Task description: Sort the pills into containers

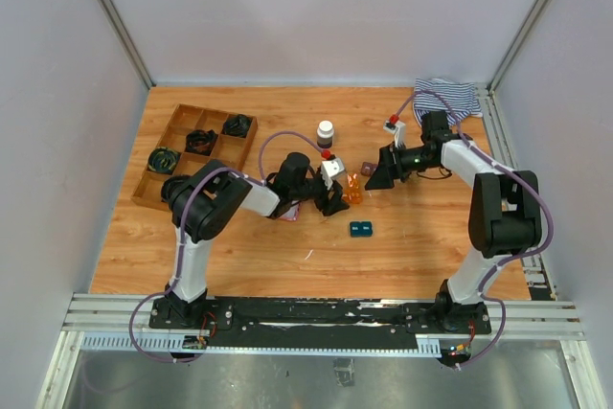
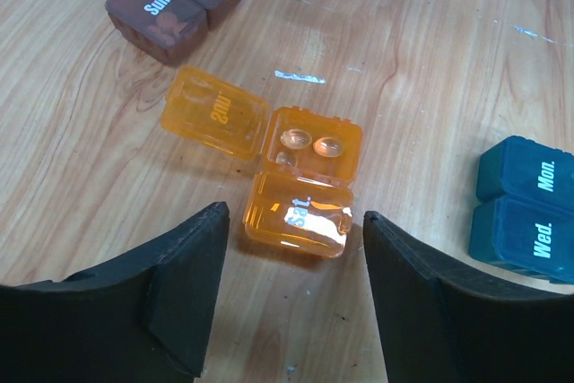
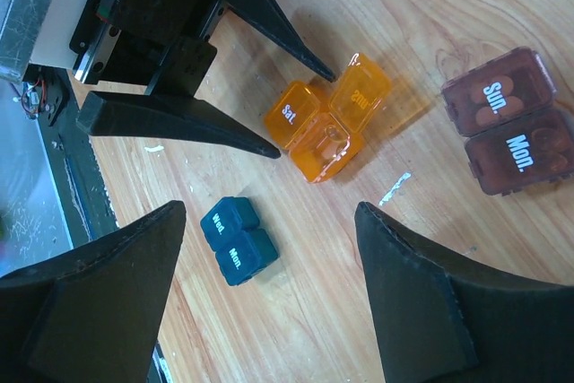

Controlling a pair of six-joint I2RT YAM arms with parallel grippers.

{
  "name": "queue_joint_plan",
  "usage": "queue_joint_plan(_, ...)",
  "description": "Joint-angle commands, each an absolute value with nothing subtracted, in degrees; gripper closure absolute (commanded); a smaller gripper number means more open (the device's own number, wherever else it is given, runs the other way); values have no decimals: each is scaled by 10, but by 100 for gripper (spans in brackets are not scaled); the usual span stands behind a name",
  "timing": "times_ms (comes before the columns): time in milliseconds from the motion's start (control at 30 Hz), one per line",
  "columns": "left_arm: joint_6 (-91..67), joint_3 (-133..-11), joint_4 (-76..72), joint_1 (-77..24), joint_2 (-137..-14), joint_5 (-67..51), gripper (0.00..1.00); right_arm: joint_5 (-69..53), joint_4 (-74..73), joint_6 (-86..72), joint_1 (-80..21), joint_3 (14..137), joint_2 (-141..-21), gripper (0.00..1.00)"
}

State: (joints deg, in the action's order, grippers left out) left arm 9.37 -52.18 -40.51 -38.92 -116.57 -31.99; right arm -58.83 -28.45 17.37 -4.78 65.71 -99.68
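While both jaws gape empty, your left pair flanks the orange case (image 2: 298, 214).
Likely light and slick: pinch the closed Sat. cell by its sides.

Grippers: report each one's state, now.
Left gripper: open, holding nothing, poised at the orange case.
Right gripper: open, holding nothing.

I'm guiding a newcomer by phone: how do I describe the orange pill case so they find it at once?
Find the middle of the wooden table, just ahead of the left pincer. There the orange case lies between a brown case and a teal case. Only it is orange, with one lid flipped open and Sat. on the shut one.
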Motion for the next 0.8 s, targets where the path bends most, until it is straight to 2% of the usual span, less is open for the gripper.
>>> queue_joint_plan(0,96,-535,-397,-388,-1184,-320,34,-594,-300,166,-60,668,-1006,23)
queue_joint_plan(200,102,-540,-396,-391,-1190,-336,39,-592,-303,168,-61,669,-1010,23)
queue_joint_plan(300,115,-542,-389,-393,-1193,-355,48,-594,-305,169,-61,670,-1013,23)
queue_joint_plan(467,119,-537,-382,-394,-1190,-360,56,-602,-307,163,-61,671,-1024,24)
queue_joint_plan(633,129,-522,-374,-397,-1176,-355,64,-591,-306,153,-62,673,-1029,29)
queue_joint_plan(767,138,-501,-372,-403,-1158,-346,70,-568,-298,138,-67,673,-1031,37)
